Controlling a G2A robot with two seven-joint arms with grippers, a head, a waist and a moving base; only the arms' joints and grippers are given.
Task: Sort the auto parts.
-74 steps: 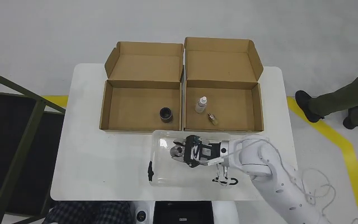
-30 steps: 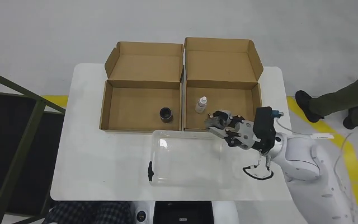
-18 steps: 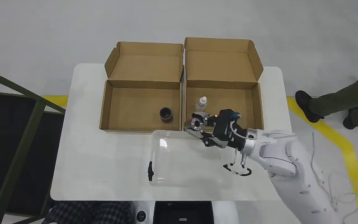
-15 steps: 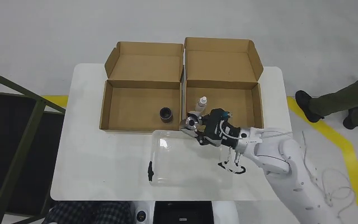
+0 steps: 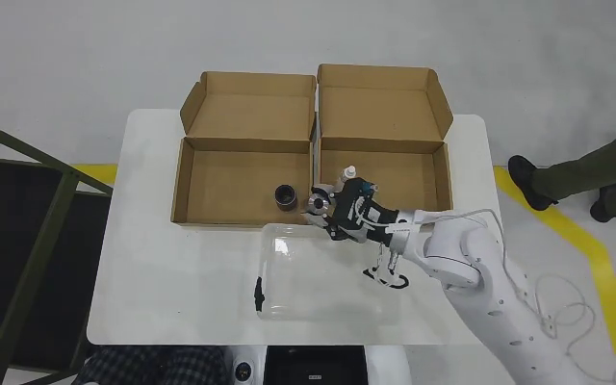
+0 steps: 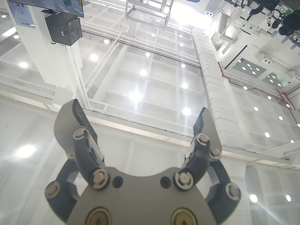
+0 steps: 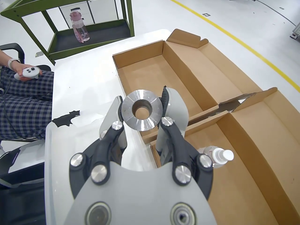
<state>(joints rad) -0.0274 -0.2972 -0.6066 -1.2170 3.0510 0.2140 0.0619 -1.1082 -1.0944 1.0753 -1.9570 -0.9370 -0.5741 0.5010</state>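
We are carrying the metal ring in the right tool, whose fingers are closed onto the ring's rim from both sides, with its bored face turned toward the wrist camera. A couple of seconds ago this tool was down in the clear tray; since then it has swung out over the right cardboard box and come back across. It is now hanging at the shared wall of the two boxes, near their front edge. The ring is thus out of the tray and just short of the left cardboard box, where a dark cylindrical part is already lying. The spray bottle is sitting in the right box. We judge the left box to be the ring's destination, so the drop is close. The left tool is standing wide open and empty, pointing at the ceiling, away from the bench.
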